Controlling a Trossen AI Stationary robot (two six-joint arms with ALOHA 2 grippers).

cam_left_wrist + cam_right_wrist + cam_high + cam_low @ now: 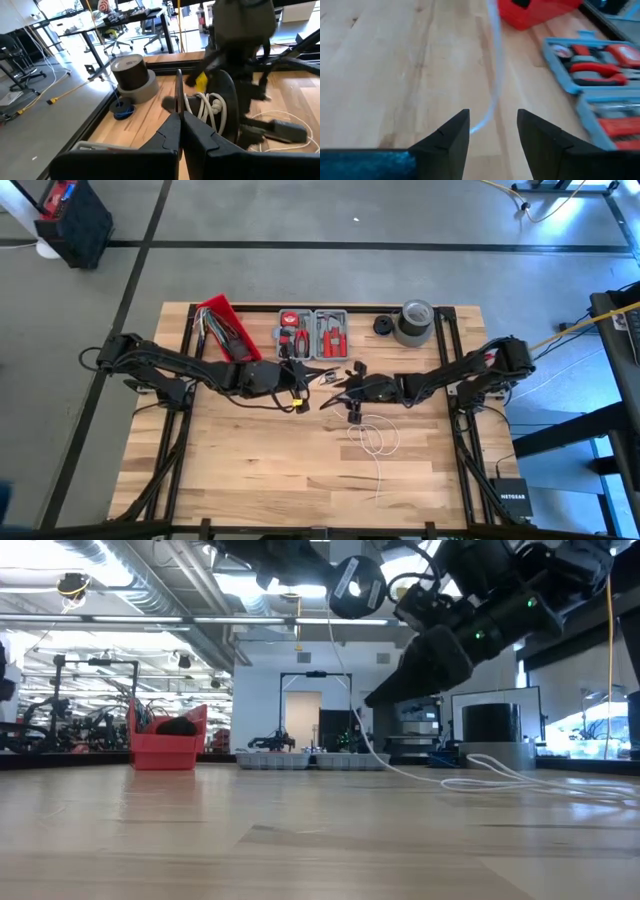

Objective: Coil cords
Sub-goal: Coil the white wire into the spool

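Note:
The white cord (338,670) hangs from a black spool in my shut left gripper (179,117) above the table's middle. It reaches the table, where its loops (378,436) lie, with a tail toward the near edge. My right gripper (492,120) is open and slants down close to the left gripper (322,376); the hanging cord (495,75) runs just ahead of its fingers without touching them. White loops (207,107) show in front of the right arm; the black spool bears them. The black cord (383,325) lies as a small coil by the tape roll. My left gripper pinches the rim of the white cord's black spool between its two fingertips (172,125), coming nearly level from the table's left. The edge of the spool's disc stands up from the tips. The cord hangs slack below the hold, its lower part resting on the table.
At the far edge stand a red bin (228,328), a grey tool tray (312,332) and a grey tape roll (414,322). Bare wood lies on the near half of the table (250,470).

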